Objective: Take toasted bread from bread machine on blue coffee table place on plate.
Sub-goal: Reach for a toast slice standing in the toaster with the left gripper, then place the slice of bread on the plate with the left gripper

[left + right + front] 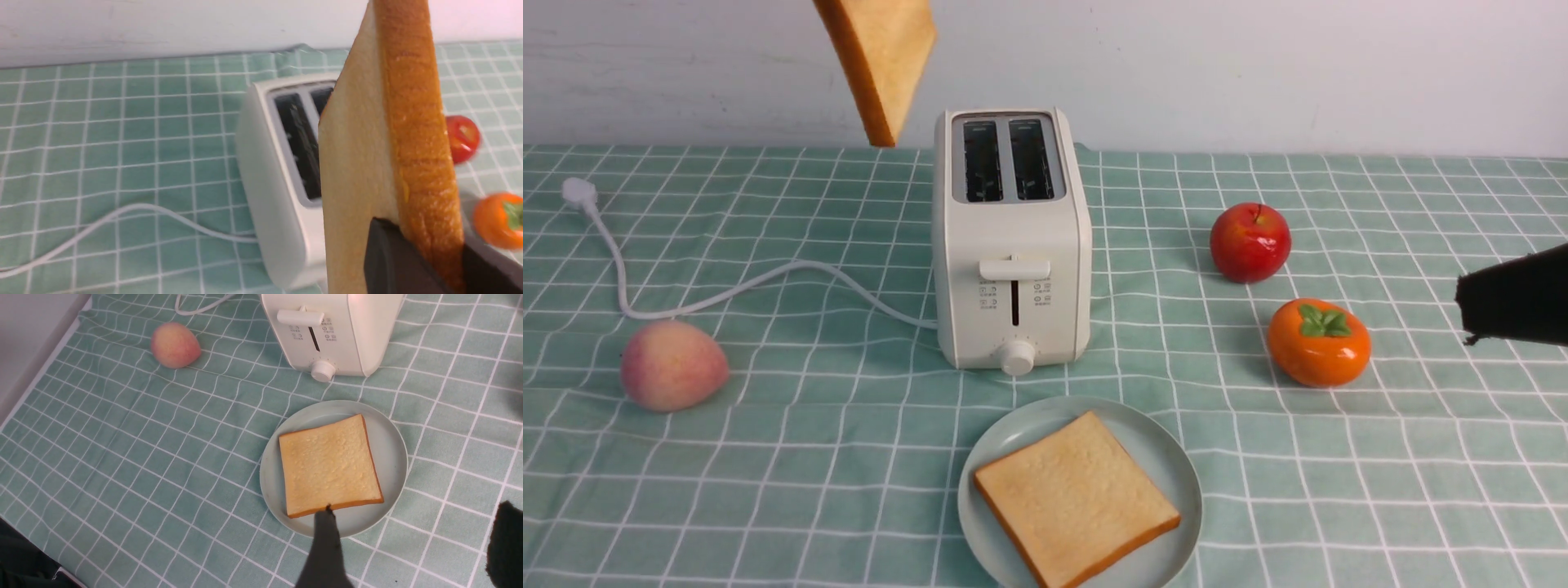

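one toast slice point(882, 57) hangs clear of the toaster point(1011, 245), left jaws pinching its edge; right jaws wide, empty.

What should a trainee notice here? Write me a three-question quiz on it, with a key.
1. True or false: both slots of the toaster are empty.
2. The left claw is shut on: A. a knife B. a toast slice C. a cup
3. Fill in: the second slice lies flat on the ____.
Key: 1 true; 2 B; 3 plate.
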